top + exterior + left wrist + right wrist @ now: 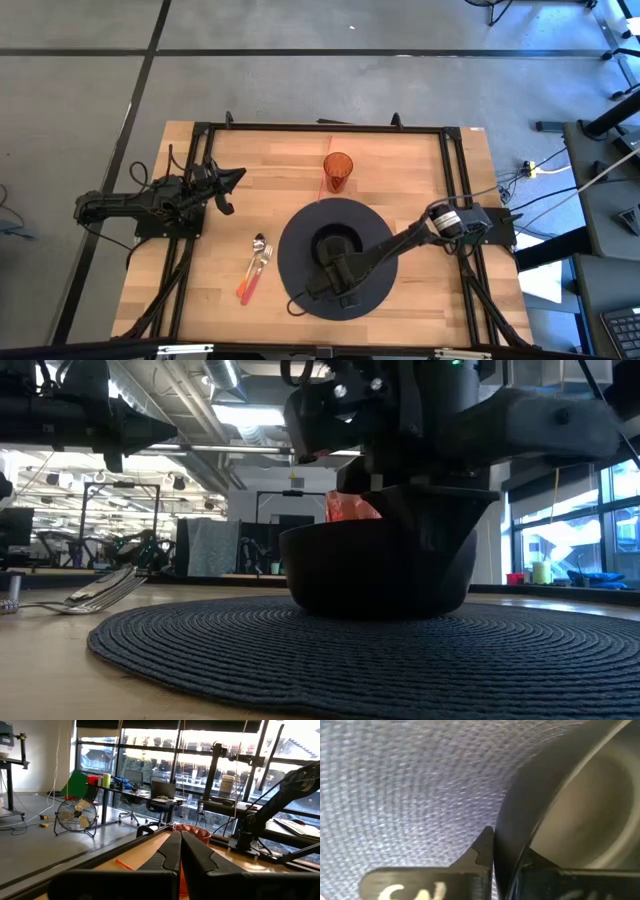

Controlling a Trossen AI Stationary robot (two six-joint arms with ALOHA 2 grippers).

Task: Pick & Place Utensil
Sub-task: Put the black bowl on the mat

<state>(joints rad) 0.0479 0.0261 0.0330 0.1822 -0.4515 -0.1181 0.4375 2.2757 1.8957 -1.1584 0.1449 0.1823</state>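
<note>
I count on the table: one bowl (331, 245), one round mat (300, 285), one orange cup (338, 171), one fork (262, 263), one spoon (254, 262).

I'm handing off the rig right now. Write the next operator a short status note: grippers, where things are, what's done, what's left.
Right gripper: down over the round dark placemat, shut on the black bowl, one finger outside the rim, one inside.
Left gripper: parked at the table's left edge, shut, empty.
Fork and spoon: lying together on the wood, left of the placemat, untouched.
Orange cup: upright behind the placemat.
Done: no utensil moved yet.
Left: pick and place the utensil.
</note>
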